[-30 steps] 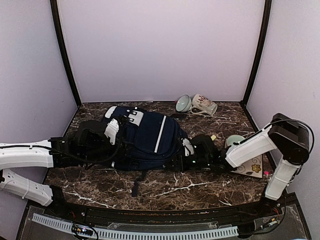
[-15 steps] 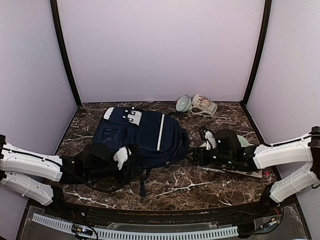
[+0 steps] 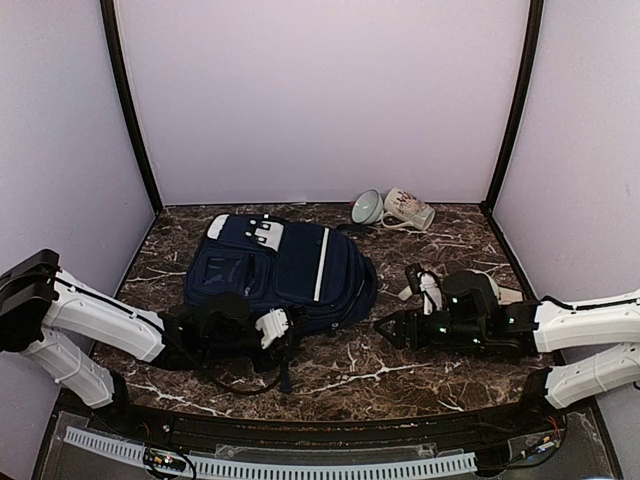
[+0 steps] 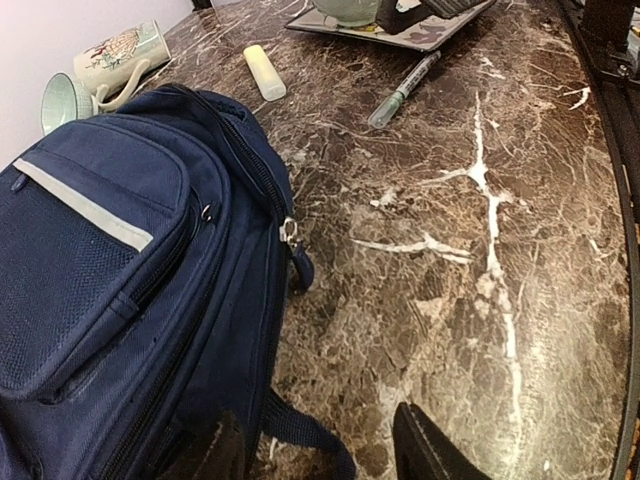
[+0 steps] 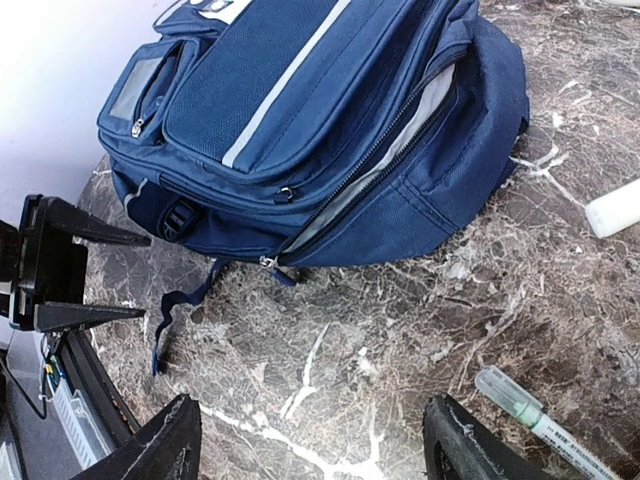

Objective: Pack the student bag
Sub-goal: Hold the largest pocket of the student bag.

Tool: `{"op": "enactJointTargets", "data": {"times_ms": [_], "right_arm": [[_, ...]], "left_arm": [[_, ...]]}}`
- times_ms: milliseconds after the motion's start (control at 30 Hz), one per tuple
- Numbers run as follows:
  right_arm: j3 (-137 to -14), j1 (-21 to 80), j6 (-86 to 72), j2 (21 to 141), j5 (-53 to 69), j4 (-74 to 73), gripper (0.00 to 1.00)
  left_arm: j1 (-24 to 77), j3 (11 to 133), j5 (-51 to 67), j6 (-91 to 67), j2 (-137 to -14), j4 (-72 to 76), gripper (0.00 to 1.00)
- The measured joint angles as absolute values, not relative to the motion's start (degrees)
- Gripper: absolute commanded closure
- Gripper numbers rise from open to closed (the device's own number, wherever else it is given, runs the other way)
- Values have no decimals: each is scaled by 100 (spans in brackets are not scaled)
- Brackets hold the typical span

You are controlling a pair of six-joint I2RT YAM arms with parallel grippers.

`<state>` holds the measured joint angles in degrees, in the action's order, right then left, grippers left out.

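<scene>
The student bag (image 3: 285,270) is a navy backpack with a white stripe, lying flat at the table's left middle. Its main zip (image 5: 375,165) gapes a little and shows grey lining. My left gripper (image 3: 288,332) sits low at the bag's near edge and is open. One of its fingers (image 4: 215,450) overlaps the bag fabric, and a loose strap (image 4: 300,430) lies on the table between the fingers. My right gripper (image 3: 385,328) is open over bare marble to the right of the bag, with nothing between its fingers (image 5: 470,440).
A pen (image 5: 540,420) and a white stick (image 4: 264,72) lie on the marble right of the bag. A floral mug (image 3: 408,208) and a pale bowl (image 3: 366,207) lie at the back wall. A tray (image 4: 440,35) stands at the right.
Both grippers have drawn back from the bag's sides, the left one toward the near edge and the right one to the right. The bag now lies flat with neither gripper on top of it.
</scene>
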<state>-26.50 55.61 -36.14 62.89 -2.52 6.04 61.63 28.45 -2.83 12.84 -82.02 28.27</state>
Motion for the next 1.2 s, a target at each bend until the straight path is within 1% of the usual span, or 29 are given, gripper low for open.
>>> {"op": "enactJointTargets", "data": {"times_ms": [200,433,467,500,600,700,733,900,1033,1200], "right_arm": [[-2650,5695,-3605,6335,-360,550,24],[-2681,5789,-3570,6541,-440,504,25],[-2703,5804,-3573,6558,-475,471,25],[-2727,5817,-3573,6571,-504,454,26],[-2801,5848,-3579,6615,-620,416,26],[-2862,5878,-3588,6685,-727,419,26],[-2864,5894,-3588,6711,-755,427,26],[-2886,6193,-3435,7065,-923,589,28],[-3087,6628,-3168,7736,-1267,836,31],[-3481,6899,-2939,8604,-1852,1201,33]], "left_arm": [[6163,3347,-486,1507,-8864,3002,51],[6163,3837,-821,1800,-9725,3122,62],[6163,3892,-888,1831,-9845,3131,66],[6163,3924,-932,1863,-9935,3131,74],[6163,3946,-1168,1975,-10132,3247,85],[6163,3800,-1251,2032,-10130,3614,99],[6160,3750,-1258,2032,-10125,3721,100],[6160,3664,-1177,1938,-10125,3979,100],[6156,3660,-1142,1660,-10125,4128,100],[6156,3662,-1116,1240,-10125,4160,100]]}}
